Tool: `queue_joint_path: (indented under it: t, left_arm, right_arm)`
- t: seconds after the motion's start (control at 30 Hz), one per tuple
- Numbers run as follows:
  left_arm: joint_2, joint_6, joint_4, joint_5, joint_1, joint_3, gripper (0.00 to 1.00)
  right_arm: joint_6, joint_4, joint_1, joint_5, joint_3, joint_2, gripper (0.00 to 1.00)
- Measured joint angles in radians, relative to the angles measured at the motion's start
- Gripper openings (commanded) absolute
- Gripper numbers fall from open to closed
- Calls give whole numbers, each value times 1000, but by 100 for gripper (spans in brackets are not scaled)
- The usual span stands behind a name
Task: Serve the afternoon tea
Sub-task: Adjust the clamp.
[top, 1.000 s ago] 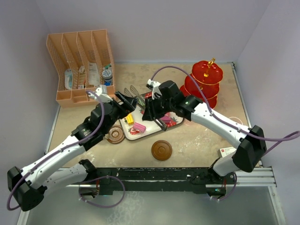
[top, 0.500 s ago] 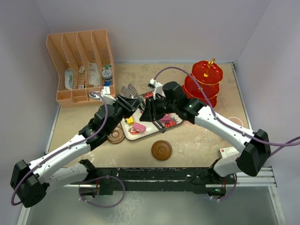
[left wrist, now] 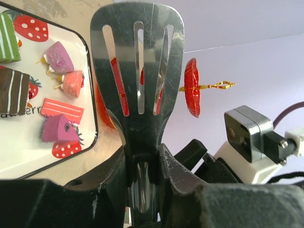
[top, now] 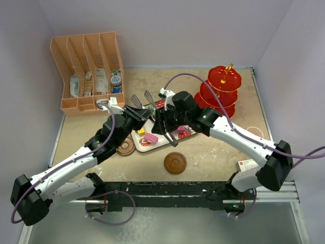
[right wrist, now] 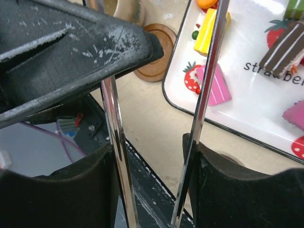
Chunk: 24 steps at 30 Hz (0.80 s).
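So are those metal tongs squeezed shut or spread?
Spread open: seen from above, the tongs have their two blades apart, and the right wrist view shows a gap between their arms.

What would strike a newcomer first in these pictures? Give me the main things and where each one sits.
Mid-table, over the white strawberry tray of toy cakes, the left gripper is clamped on the metal tongs, and the right gripper has their two legs between its fingers. The red three-tier stand rises at the back right. The peach divided rack stands in the far left corner.
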<state>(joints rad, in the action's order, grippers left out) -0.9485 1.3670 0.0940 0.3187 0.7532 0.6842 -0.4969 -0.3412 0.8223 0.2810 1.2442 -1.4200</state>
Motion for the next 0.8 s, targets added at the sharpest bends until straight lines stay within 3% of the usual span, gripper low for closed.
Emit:
queue_joint_path:
  t: [0.27, 0.5, 0.8]
  left_arm:
    - [16, 41, -7, 3, 0, 0, 15]
    - [26, 47, -8, 13, 0, 1, 15]
    - [26, 52, -10, 17, 0, 2, 17]
  right_arm:
    - [30, -88, 95, -222, 54, 0, 60]
    - [49, -106, 116, -270, 68, 0, 60]
    - [68, -120, 127, -274, 70, 0, 46]
